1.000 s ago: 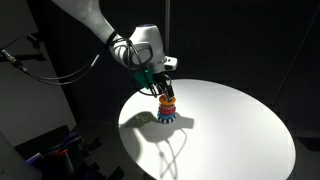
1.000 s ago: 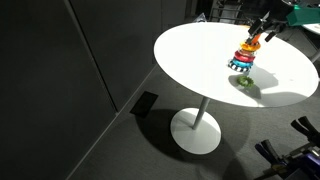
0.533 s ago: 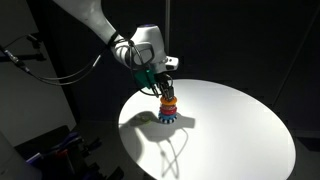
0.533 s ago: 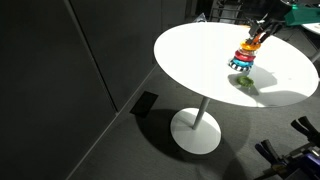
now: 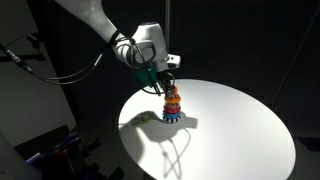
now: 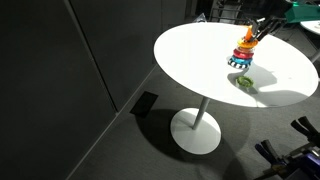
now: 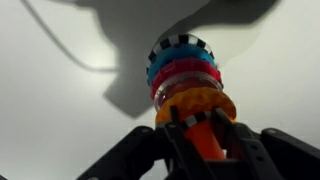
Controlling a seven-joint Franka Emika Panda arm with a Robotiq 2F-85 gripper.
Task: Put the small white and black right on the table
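Downward fingers [image 7: 247, 150] tight on ring toy [image 7: 185, 75]

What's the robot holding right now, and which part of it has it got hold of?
The stacked ring toy, by its orange top piece: in the wrist view the pincer is closed on that piece, above the rings.

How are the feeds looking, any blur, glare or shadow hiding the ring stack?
Wrist view: soft throughout, the fingers nearest the lens blurriest; the ring toy reads only by colour bands, a dark shadow on the table behind it. Both exterior views: black room, table top bright but not blown out, toy small yet unhidden, shadow falling beside it.
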